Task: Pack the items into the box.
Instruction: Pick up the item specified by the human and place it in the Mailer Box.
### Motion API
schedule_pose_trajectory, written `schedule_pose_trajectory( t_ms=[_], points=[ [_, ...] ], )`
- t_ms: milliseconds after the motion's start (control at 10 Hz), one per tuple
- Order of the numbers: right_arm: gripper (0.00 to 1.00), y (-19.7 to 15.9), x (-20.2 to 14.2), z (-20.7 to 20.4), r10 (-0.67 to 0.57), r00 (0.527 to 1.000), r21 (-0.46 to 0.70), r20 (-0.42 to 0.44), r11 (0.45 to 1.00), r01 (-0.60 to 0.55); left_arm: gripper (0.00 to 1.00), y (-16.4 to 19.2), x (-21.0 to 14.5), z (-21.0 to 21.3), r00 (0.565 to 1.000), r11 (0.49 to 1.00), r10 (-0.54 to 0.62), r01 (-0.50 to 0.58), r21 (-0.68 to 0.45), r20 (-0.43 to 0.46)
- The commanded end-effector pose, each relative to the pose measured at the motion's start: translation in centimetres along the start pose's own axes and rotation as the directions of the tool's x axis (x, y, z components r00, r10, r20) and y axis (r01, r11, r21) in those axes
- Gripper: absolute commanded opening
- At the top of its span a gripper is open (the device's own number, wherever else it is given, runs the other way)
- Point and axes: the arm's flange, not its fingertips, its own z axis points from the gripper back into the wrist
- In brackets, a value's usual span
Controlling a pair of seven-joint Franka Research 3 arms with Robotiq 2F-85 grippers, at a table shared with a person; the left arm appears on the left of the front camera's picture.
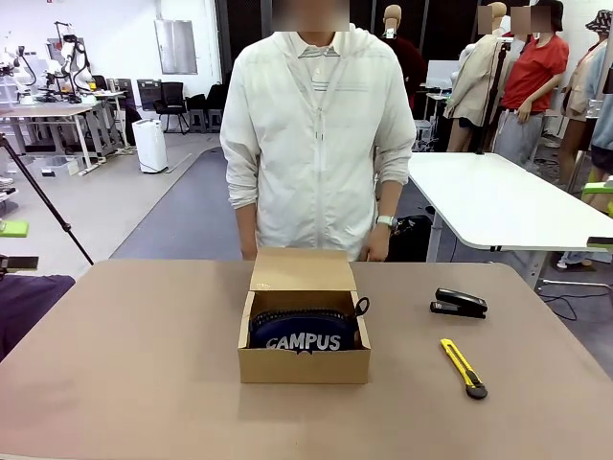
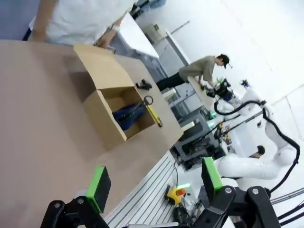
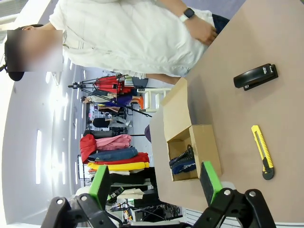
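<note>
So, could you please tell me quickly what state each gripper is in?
Left gripper: open, holding nothing.
Right gripper: open, holding nothing.

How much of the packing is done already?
Done: the blue CAMPUS pouch lies inside the box. In hand: nothing; the robot's left hand and right hand are both open and empty, away from the box. Left: the yellow knife lies on the table right of the box, and the lid stands open.
</note>
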Motion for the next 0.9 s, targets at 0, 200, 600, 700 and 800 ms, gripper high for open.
schedule_pose_trajectory(
  t_ms=[0, 200, 600, 700, 800],
  points=[
    [1.00, 0.29, 0.03, -0.01, 0.000, 1.000, 0.009, -0.003, 1.000, 0.000, 1.00, -1.19, -0.28, 0.46, 0.998, 0.998, -0.056, 0.056, 0.012, -0.039],
    [1.00, 0.29, 0.03, -0.01, 0.000, 1.000, 0.009, -0.003, 1.000, 0.000, 1.00, -1.19, -0.28, 0.46, 0.998, 0.998, -0.056, 0.056, 0.012, -0.039],
    [1.00, 0.29, 0.03, -0.01, 0.000, 1.000, 0.009, -0.003, 1.000, 0.000, 1.00, -1.19, -0.28, 0.46, 0.998, 0.998, -0.056, 0.056, 0.012, -0.039],
    [1.00, 0.29, 0.03, -0.01, 0.000, 1.000, 0.009, -0.003, 1.000, 0.000, 1.00, -1.19, -0.28, 0.46, 0.998, 0.998, -0.056, 0.056, 0.012, -0.039],
    [1.00, 0.29, 0.03, -0.01, 0.000, 1.000, 0.009, -0.003, 1.000, 0.000, 1.00, -1.19, -0.28, 0.46, 0.998, 0.998, -0.056, 0.056, 0.012, -0.039]
  ],
)
